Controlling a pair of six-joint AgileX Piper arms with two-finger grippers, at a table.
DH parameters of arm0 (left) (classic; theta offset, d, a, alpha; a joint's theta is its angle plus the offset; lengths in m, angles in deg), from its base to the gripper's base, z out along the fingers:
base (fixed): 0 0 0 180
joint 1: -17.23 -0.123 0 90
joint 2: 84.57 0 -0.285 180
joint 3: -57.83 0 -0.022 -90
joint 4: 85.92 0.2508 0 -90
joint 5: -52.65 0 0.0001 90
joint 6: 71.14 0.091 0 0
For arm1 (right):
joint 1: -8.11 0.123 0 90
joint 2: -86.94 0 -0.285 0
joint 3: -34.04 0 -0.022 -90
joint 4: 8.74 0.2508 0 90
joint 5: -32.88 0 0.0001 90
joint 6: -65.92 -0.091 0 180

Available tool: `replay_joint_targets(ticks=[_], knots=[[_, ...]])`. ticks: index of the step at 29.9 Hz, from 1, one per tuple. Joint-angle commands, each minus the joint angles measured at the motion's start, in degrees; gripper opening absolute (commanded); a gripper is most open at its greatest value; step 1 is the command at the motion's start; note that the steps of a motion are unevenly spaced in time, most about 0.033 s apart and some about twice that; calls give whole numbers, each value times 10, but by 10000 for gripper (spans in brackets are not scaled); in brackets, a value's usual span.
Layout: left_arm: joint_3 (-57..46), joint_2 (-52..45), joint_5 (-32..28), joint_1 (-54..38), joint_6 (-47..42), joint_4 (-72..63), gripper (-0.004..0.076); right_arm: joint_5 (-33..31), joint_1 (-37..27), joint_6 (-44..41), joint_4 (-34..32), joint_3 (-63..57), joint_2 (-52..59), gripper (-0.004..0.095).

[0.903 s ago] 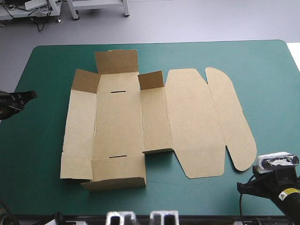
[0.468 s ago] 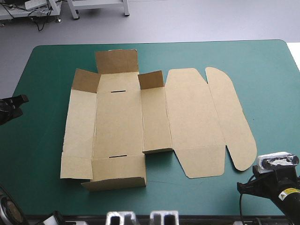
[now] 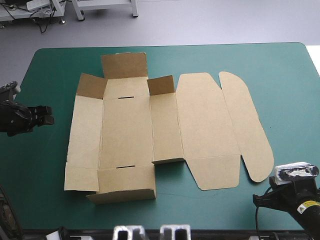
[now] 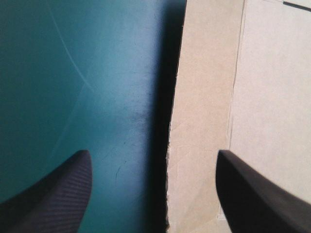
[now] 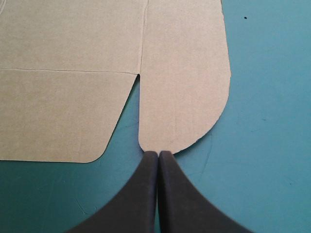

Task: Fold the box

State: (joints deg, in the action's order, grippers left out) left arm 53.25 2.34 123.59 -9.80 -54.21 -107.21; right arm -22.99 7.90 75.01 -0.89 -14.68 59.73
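Note:
The brown box [image 3: 165, 125] lies as a cut sheet in the middle of the table. Its left half has short flaps raised at the far end and a low wall up at the near edge. Its lid and rounded flaps lie flat on the right. My left gripper [image 3: 46, 115] hovers open just left of the sheet. In the left wrist view the box's left edge [image 4: 204, 97] runs between my left gripper's [image 4: 153, 155] spread fingers. My right gripper [image 3: 257, 199] is shut near the front right corner. Its tip [image 5: 159, 153] sits just short of the box's rounded flap [image 5: 184, 87].
The teal-green cover [image 3: 285, 85] shows around the sheet on all sides, widest toward the table's right edge. A narrower strip of it lies between the sheet and the table's left edge.
My left gripper has come in from the table's left edge toward the box's left side and its fingers have opened. The right arm and the box have not moved.

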Motion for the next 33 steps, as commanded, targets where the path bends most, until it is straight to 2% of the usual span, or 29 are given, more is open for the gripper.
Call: replay_joint_targets(ticks=[1, 6, 16, 27, 33], knots=[[11, 6, 26, 5, -24, -14, 561, 34, 2, 6, 3, 15, -10, -13], [-52, 23, 21, 5, 4, -53, 540, 34, 2, 6, 3, 15, -10, -13], [-198, 24, -59, 5, 105, -151, 492, 34, 2, 6, 3, 15, -10, -13], [-214, 34, -67, 8, 126, -203, 491, 34, 2, 6, 3, 15, -10, -13], [-222, 58, -73, 58, 129, -196, 491, 34, 2, 6, 3, 15, -10, -13]])
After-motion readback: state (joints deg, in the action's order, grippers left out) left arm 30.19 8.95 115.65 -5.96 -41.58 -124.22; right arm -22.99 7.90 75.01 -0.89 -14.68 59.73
